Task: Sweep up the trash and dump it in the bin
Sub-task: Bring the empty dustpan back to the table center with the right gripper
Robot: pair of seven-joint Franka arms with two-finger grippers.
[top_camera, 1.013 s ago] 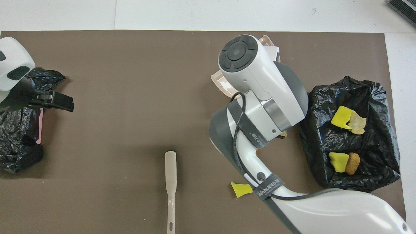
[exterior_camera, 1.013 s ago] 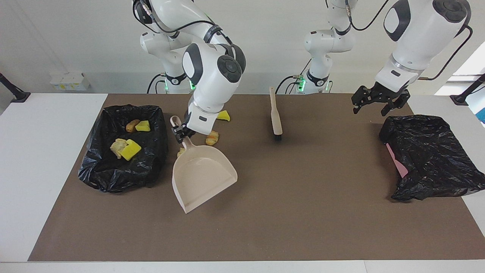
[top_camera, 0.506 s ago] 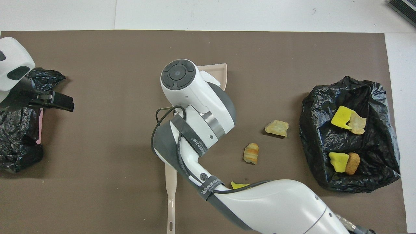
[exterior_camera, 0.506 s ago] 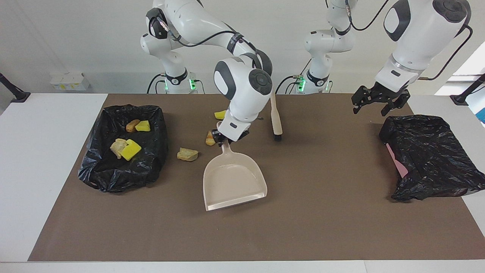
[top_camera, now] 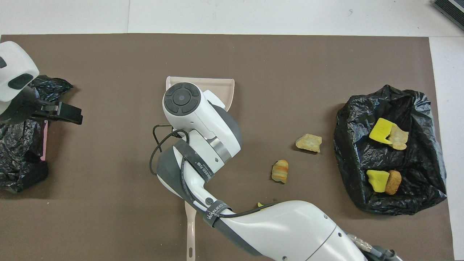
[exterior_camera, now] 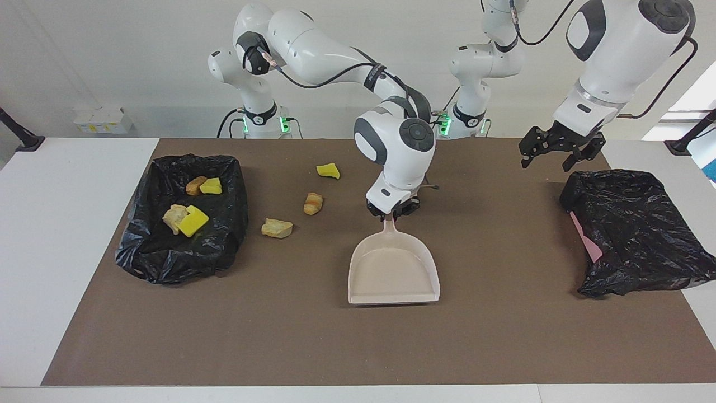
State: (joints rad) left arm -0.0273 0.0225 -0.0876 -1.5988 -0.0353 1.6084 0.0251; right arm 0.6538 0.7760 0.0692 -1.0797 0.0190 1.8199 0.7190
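On my brown mat (exterior_camera: 503, 336), four scraps lie in the bin (exterior_camera: 182, 221) and three (exterior_camera: 277, 228) lie loose between it and the dustpan (exterior_camera: 393, 271), a brush (top_camera: 190, 232) partly hidden under the right arm. My right gripper (exterior_camera: 393, 211) is clamped on the dustpan's handle. My left gripper (exterior_camera: 559, 150) waits with jaws spread above a second bag (exterior_camera: 637, 229).

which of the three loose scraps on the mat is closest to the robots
The yellow sponge wedge. It lies nearer the robots than the striped bread roll and the tan lump, which sits closest to the bin.
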